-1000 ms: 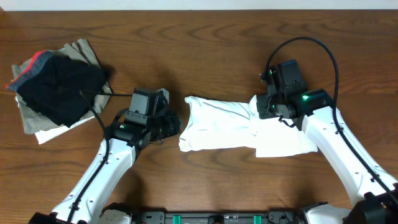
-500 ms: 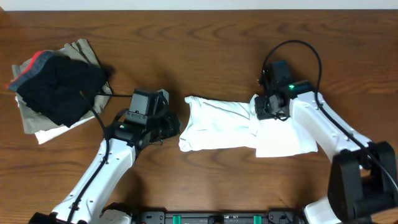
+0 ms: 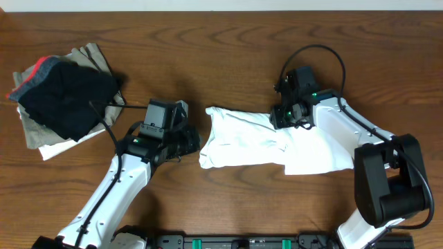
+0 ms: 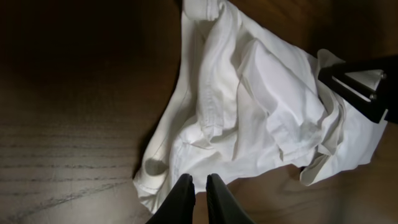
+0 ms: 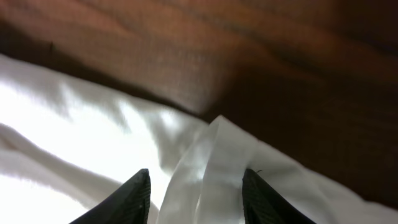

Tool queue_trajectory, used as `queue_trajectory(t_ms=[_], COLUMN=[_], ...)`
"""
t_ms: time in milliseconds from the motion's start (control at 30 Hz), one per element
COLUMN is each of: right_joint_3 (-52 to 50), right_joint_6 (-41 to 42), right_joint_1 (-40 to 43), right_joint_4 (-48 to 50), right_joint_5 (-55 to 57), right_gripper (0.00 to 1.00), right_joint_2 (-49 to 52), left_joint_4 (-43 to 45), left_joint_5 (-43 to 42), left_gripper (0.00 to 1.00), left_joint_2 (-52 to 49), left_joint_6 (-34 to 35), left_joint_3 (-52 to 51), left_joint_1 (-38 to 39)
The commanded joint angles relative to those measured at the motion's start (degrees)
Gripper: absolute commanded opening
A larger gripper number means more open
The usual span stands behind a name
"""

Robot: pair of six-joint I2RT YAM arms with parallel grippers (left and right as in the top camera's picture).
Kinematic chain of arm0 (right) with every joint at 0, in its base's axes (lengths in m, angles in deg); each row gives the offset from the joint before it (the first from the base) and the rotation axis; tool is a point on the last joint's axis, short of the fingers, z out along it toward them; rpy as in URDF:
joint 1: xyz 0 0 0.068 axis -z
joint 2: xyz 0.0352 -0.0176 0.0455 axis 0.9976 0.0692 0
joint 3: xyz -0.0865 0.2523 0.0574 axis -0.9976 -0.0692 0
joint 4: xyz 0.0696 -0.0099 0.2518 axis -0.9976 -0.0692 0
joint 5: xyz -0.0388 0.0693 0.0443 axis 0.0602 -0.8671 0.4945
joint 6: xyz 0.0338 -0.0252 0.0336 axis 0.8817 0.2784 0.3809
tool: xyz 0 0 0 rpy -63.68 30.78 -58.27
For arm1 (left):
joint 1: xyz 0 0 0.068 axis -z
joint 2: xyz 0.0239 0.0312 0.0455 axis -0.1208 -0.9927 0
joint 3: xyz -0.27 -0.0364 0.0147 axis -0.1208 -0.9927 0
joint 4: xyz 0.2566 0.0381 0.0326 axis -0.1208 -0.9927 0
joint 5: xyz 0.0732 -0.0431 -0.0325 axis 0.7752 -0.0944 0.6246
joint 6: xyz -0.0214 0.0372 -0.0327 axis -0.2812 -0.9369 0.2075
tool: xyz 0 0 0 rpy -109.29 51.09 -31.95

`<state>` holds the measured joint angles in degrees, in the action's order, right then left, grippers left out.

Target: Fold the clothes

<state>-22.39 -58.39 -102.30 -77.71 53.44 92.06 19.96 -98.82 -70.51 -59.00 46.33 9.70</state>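
The clothes (image 3: 242, 138) are a white, wrinkled garment lying bunched across the middle of the wooden table, also seen in the left wrist view (image 4: 249, 93) and the right wrist view (image 5: 74, 124). My left gripper (image 3: 185, 138) sits just off the garment's left end. Its fingers are shut with nothing between them (image 4: 200, 178), hovering over the cloth's near hem. My right gripper (image 3: 285, 119) is at the garment's back edge, right of centre. Its jaws stand apart (image 5: 196, 174), with a raised fold of white cloth between the two fingers.
A black garment with a red and grey band (image 3: 66, 93) lies piled on a khaki-grey one (image 3: 93, 55) at the far left. Bare wooden table (image 3: 208, 41) lies behind and in front of the white garment.
My right gripper has shifted left and down to the garment, and its jaws have widened slightly. The left arm has not moved.
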Motion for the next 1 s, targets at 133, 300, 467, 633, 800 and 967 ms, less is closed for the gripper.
queue_trajectory(t_ms=[133,300,467,633,800,967], right_joint_3=[0.6,0.6,-0.3,-5.3,-10.2,-13.6], right_joint_6=[-0.2,0.8,1.9,3.1,3.2,4.9], right_joint_1=[0.9,0.8,0.5,-1.7,-3.9,-4.4], right_joint_4=[-6.4,-14.1,-20.3,-17.9,-12.2,-8.7], right_joint_5=[7.6,8.9,8.8,8.6,8.6,8.7], right_gripper=[0.48,0.47,0.46,0.46,0.47,0.45], right_joint_2=[-9.6,-17.1,-16.9,-15.2,-13.8,-12.6], left_joint_4=[-0.6,-0.6,-0.6,-0.7,-0.6,-0.7], left_joint_5=[1.0,1.0,1.9,1.8,1.9,1.8], left_gripper=[0.12,0.12,0.12,0.12,0.12,0.12], left_joint_2=[0.3,0.3,0.3,0.3,0.3,0.3], left_joint_6=[-0.6,-0.6,-0.5,-0.5,-0.5,-0.5], left_joint_3=[0.1,0.1,0.1,0.1,0.1,0.1], left_joint_1=[-0.2,-0.2,-0.2,-0.2,-0.2,-0.2])
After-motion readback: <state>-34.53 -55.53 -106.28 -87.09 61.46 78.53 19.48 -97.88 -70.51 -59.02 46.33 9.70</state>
